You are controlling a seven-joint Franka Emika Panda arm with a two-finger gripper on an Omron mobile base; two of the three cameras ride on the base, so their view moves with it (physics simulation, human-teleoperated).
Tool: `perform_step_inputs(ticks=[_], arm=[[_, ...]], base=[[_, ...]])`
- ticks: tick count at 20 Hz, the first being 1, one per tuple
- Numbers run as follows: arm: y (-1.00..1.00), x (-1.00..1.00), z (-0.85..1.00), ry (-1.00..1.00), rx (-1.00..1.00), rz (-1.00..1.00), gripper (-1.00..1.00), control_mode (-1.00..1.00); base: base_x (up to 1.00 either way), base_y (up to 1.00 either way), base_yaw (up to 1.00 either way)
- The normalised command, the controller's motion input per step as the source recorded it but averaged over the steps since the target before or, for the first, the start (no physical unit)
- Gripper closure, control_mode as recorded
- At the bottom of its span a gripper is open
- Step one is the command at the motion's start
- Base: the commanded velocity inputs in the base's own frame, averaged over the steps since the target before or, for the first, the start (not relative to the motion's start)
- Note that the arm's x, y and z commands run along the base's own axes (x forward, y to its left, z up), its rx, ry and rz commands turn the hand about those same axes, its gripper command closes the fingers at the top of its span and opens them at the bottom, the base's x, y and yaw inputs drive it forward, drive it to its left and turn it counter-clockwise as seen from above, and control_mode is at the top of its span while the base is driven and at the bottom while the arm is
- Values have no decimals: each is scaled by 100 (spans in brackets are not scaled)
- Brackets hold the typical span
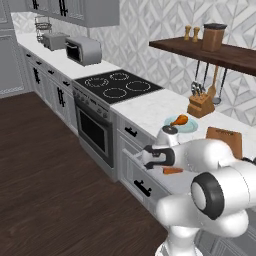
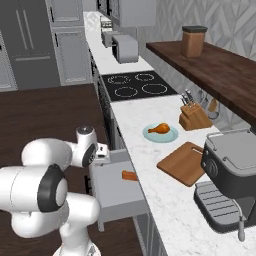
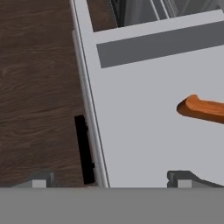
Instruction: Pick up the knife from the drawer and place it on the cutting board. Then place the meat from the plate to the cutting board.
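Your gripper (image 3: 109,178) hangs over the front edge of the pulled-out drawer (image 2: 112,192), jaws spread wide and holding nothing, straddling the drawer's front panel. The knife (image 3: 204,109) lies flat on the drawer floor off to one side, so you must shift toward its wooden handle. The cutting board (image 2: 184,162) waits on the counter (image 2: 140,115) beside the plate (image 2: 170,135) carrying the meat (image 2: 160,128).
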Motion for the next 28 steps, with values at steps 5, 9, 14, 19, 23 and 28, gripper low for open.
perform_step_inputs(ticks=[5,9,14,19,23,28], arm=[[2,31,-25,0,0,1,-100,-100],[6,12,-26,0,0,2,-100,-100],[7,8,-29,0,0,4,-100,-100],[11,5,-25,0,0,3,-100,-100],[9,2,-21,0,0,2,-100,-100],[1,0,-12,0,0,3,-100,-100]], base=[[0,0,0],[0,0,0],[0,0,0],[0,0,0],[0,0,0],[0,0,0]])
